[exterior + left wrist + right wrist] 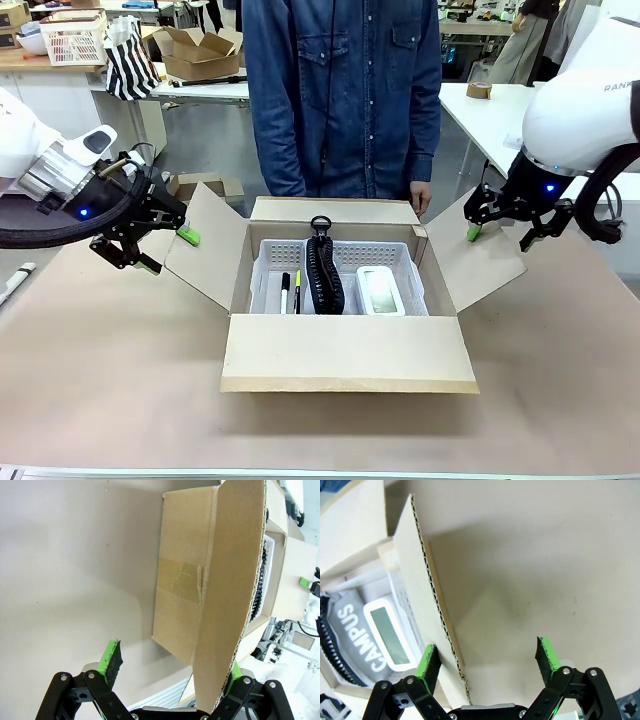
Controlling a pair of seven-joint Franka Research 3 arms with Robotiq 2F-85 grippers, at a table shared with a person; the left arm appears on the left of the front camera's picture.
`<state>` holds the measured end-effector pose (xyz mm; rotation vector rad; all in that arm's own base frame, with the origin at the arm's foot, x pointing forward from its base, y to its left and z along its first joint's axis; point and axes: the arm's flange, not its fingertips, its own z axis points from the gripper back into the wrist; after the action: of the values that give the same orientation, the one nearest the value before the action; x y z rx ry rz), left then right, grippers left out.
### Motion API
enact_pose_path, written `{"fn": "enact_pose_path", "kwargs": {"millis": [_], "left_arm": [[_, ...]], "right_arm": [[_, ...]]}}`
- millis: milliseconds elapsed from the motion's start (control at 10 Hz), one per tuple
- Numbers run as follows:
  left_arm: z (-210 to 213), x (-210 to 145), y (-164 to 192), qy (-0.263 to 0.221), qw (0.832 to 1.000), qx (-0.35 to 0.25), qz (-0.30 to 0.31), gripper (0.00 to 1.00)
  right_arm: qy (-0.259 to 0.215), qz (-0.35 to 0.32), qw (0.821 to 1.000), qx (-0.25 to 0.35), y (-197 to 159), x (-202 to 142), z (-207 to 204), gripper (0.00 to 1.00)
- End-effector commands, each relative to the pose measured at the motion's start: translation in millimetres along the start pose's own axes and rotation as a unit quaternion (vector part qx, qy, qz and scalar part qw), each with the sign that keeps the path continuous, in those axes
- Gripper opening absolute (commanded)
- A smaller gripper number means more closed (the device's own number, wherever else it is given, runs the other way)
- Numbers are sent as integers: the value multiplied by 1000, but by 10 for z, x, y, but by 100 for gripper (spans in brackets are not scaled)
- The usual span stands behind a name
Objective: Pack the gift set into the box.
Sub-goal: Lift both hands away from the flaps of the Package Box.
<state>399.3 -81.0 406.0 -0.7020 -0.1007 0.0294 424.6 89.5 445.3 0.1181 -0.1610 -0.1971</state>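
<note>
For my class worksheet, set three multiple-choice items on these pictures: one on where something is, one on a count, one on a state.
1. Relative to the box, the white basket is: A beside it on the left; B inside it; C behind it.
2. How many pens lie in the basket? A one; B four; C two.
3. The left claw is: A open; B shut on a pen; C shut on the basket.
Answers: 1 B, the box's walls surround the basket; 2 C, two pens lie side by side next to the pencil pouch; 3 A, its green pads stand well apart.
</note>
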Motion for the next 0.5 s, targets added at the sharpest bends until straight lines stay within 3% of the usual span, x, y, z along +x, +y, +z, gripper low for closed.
{"fn": "enact_pose_path", "kwargs": {"millis": [0, 400], "left_arm": [[22, -16, 3, 3, 1000, 1, -2, 100], [22, -16, 3, 3, 1000, 1, -2, 100]], "right_arm": [[-1, -10, 1000, -8, 11, 2, 25, 100], [0, 0, 1000, 0, 0, 0, 0, 100]]}}
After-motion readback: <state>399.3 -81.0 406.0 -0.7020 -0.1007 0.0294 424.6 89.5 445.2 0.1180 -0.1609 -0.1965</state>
